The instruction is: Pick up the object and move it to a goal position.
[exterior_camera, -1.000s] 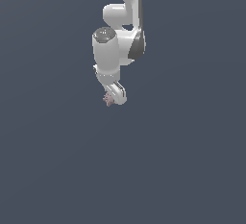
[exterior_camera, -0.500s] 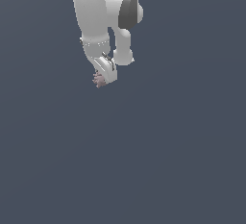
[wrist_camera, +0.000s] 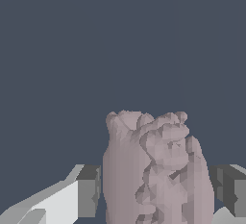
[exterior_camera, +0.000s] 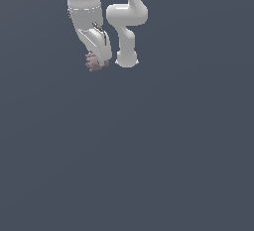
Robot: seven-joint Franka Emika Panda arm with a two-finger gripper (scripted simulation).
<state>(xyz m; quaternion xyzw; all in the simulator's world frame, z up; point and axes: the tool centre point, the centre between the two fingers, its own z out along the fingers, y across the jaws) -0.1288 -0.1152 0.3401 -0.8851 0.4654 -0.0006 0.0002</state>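
Object (exterior_camera: 93,62) held aloft by end effector (exterior_camera: 97,62)

Fingers (wrist_camera: 89,192) clench the lumpy pinkish-mauve blob from both sides, carrying it high near the exterior view's top left, with no goal marker visible. It looks small, light and rigid; its bumpy faces may slip, so the grip across its narrow middle seems soundest.

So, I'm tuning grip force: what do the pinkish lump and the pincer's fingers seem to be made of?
The pinkish lump looks matte and stone- or clay-like: faceted bumps, no gloss. As a simulator render, its real stiffness can't be told. The pincer is closed on it; its fingers look like hard grey plastic or metal, flat-faced with a dull finish, on a smooth white body.
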